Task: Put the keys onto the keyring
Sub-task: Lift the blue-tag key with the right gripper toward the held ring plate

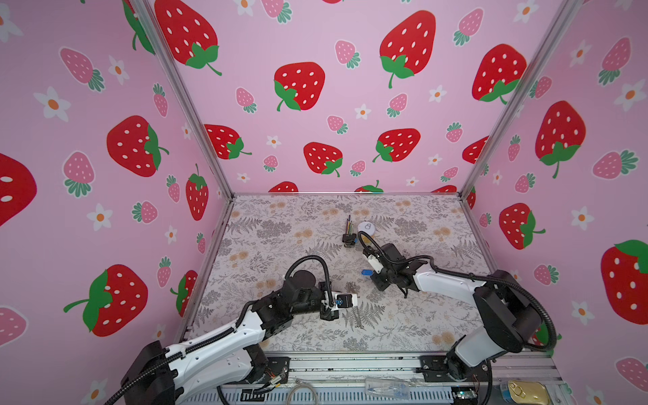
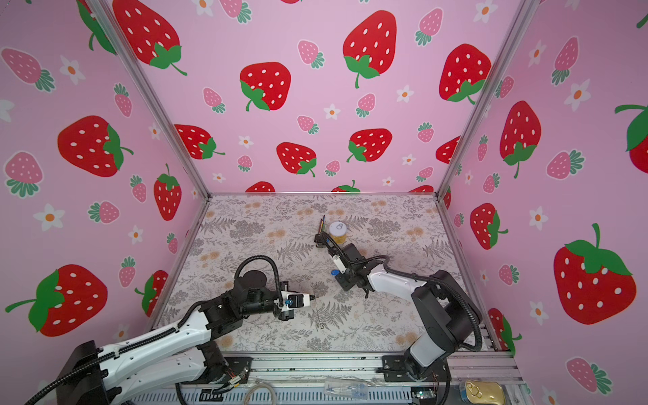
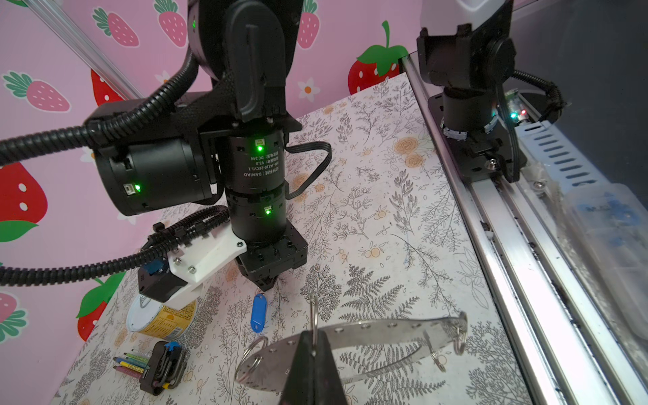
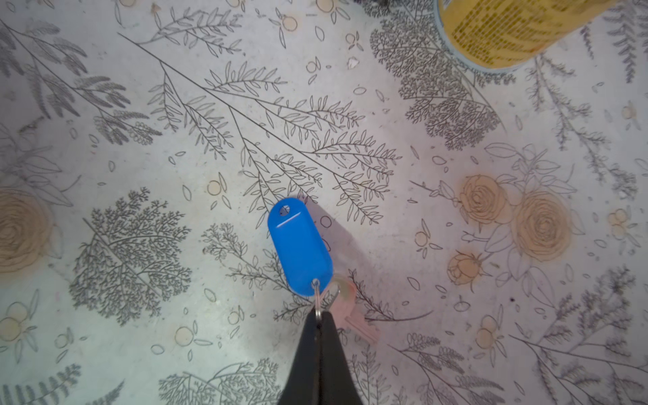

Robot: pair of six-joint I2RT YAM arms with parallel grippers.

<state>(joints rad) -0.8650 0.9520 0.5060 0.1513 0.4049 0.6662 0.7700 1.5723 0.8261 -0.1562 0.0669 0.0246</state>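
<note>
Now, right gripper (image 4: 318, 321) clenched on the wire loop (image 4: 317, 298) of the bright blue oval plastic key tag (image 4: 299, 249), tag low at the floral-print tabletop (image 4: 140, 105), left gripper (image 3: 313, 345) clamped on the flat grey metal keyring (image 3: 385, 329), apart from the tag.

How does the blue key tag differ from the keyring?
The blue key tag is small, oval, blue plastic; the keyring is a much larger flat grey metal hoop with holes. The tag is in the right gripper; the keyring is in the left gripper. Shared: both pinched by shut jaws.
</note>
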